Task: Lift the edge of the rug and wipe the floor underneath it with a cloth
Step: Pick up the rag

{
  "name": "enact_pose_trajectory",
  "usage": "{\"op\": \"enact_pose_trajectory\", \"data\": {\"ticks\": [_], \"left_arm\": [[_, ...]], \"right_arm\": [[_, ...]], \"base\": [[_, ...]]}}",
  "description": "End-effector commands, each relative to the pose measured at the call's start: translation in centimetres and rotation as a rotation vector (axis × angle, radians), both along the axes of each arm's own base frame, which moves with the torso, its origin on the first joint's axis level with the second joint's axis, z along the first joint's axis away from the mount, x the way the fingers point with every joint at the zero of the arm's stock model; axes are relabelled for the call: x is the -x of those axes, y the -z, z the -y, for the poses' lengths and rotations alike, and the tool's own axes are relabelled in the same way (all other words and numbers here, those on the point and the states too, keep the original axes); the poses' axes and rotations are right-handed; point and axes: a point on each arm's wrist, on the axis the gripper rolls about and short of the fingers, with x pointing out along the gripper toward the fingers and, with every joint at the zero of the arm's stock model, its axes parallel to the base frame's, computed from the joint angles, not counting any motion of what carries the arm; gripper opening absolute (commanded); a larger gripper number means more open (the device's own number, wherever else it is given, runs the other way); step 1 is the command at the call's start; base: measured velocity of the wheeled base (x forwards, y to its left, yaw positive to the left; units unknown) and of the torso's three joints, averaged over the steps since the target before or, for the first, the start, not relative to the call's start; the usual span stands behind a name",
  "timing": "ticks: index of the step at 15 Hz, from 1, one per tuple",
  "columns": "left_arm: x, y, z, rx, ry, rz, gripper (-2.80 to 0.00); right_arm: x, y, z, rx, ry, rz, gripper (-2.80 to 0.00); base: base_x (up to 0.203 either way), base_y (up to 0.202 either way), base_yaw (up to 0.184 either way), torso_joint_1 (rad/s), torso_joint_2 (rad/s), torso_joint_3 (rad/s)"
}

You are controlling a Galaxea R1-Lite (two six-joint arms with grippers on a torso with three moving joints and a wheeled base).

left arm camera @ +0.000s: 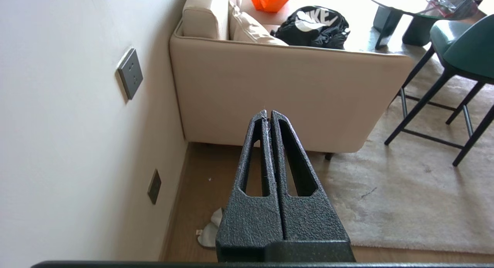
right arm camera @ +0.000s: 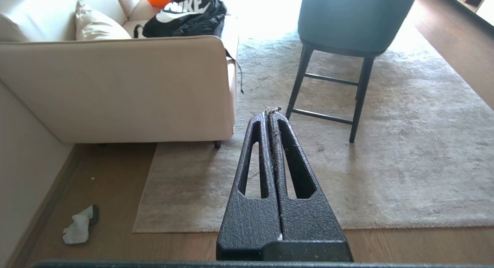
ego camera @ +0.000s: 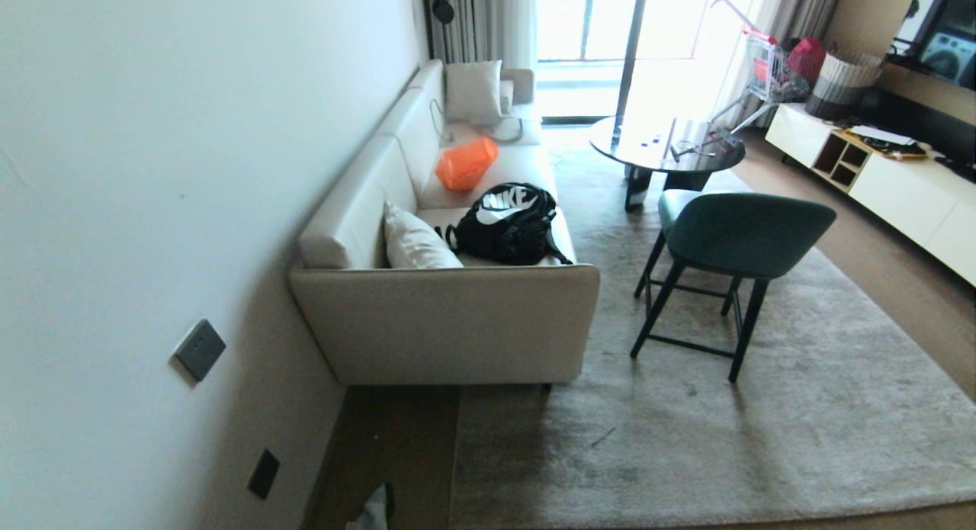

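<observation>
Our left gripper (left arm camera: pixel 269 113) had its two black textured fingers (left arm camera: pixel 254 160) pressed flat together, with nothing between them, and it pointed over the floor toward the end of the sofa. Our right gripper (right arm camera: pixel 272 114) was the same: fingers (right arm camera: pixel 252 160) closed on each other, only some bits of lint at the tips, and no object held.

Below the left gripper, the small pale grey-green terry cloth (right arm camera: pixel 79 226) lay crumpled on the brown wood-grain plank floor (right arm camera: pixel 112 175), near the wall and the skirting board. It was apart from the large light grey-beige plush rug (right arm camera: pixel 386 175). The rug edge (right arm camera: pixel 144 206) with its square corner lay flat on the planks, between the cloth and our right gripper. Farther out stood the beige sofa (ego camera: pixel 442 324) with a black backpack (ego camera: pixel 507 225) on the seat, and a dark green chair with black legs (ego camera: pixel 732 240) stood on the rug.

We judged that the task was at its very start. The cloth was not yet picked up, the corner was not yet lifted, and no wiping was done. All three steps remained.
</observation>
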Motion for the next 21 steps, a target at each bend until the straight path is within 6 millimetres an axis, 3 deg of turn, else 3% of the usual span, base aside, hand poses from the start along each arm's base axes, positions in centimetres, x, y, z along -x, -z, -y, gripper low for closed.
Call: {"op": "enact_pose_trajectory", "data": {"ticks": [1, 13, 21], "left_arm": [[0.01, -0.03, 0.0, 0.001, -0.001, 0.001, -2.8], [0.01, -0.02, 0.0, 0.001, -0.001, 0.001, -2.8], [0.0, 0.01, 0.0, 0.001, -0.001, 0.0, -2.8]], "right_arm": [[-0.01, -0.01, 0.0, 0.0, 0.0, -0.001, -2.8], [-0.01, -0.01, 0.0, -0.001, -0.001, -0.001, -2.8], [-0.01, -0.01, 0.0, -0.001, 0.0, -0.001, -2.8]], "base": [[0.0, 0.0, 0.0, -0.129, 0.31, 0.188], [0.0, 0.0, 0.0, -0.134, 0.35, 0.207], [0.0, 0.0, 0.0, -0.181, 0.53, 0.35]]}}
